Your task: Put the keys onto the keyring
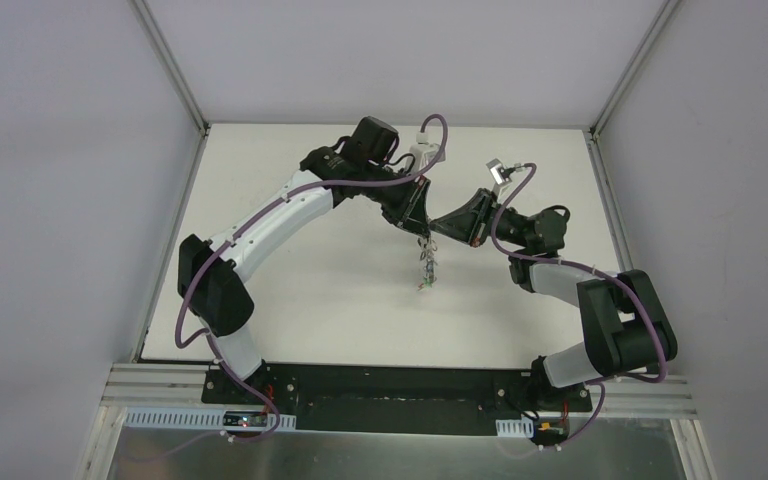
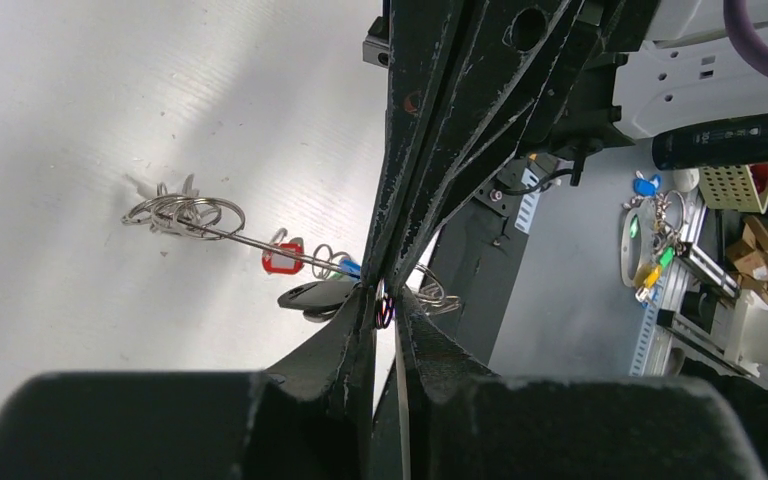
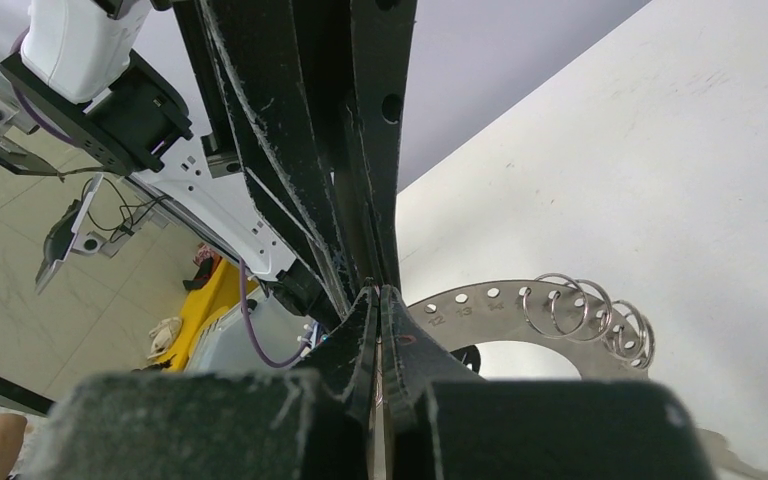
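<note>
Overhead gives you only keyring (image 1: pixel 426 264) dangling over table (image 1: pixel 310 290), between pincers. Right wrist shows you flat grey band, numbered holes, split rings (image 3: pixel 590 312). Right gripper (image 3: pixel 380 292) clamps it. Left gripper (image 2: pixel 385 302) near-shut; grip can't be told.

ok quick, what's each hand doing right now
left hand: closing on a small dark wire loop
right hand: closed on the flat grey metal keyring hoop
</note>
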Action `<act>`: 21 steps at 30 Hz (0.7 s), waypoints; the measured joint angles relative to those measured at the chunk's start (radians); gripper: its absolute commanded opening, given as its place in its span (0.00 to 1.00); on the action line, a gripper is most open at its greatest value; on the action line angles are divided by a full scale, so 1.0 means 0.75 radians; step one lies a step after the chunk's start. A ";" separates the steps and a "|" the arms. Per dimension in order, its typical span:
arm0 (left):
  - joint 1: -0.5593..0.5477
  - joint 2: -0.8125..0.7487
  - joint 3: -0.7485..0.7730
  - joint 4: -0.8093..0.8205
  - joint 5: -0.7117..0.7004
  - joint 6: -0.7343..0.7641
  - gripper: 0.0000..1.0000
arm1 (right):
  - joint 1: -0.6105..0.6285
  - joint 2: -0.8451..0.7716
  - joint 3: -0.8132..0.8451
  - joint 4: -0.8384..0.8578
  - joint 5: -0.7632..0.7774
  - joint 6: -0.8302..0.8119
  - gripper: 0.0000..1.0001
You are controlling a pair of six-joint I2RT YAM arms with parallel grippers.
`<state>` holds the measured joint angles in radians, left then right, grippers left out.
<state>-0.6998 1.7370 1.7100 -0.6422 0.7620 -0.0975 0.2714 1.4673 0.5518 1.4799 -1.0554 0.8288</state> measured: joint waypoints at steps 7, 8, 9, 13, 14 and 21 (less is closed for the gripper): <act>0.011 0.000 -0.018 0.030 0.031 -0.030 0.07 | -0.003 0.001 0.000 0.002 -0.001 0.000 0.00; 0.011 0.000 -0.019 0.032 0.032 -0.032 0.03 | -0.003 0.001 0.000 0.002 -0.001 0.000 0.00; 0.011 0.000 -0.020 0.033 0.033 -0.035 0.00 | -0.003 0.001 0.000 0.002 -0.001 -0.001 0.00; 0.019 0.001 -0.020 0.035 0.052 -0.041 0.00 | -0.004 0.001 0.000 0.008 -0.001 -0.006 0.00; 0.019 0.001 -0.020 0.035 0.056 -0.040 0.00 | -0.004 0.001 0.002 0.010 -0.001 -0.008 0.00; 0.019 0.025 0.025 -0.043 0.054 0.037 0.00 | -0.004 0.005 0.008 0.010 -0.044 -0.058 0.17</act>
<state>-0.6857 1.7557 1.7290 -0.6743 0.8024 -0.0700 0.2687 1.4712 0.5579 1.4876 -1.0882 0.7849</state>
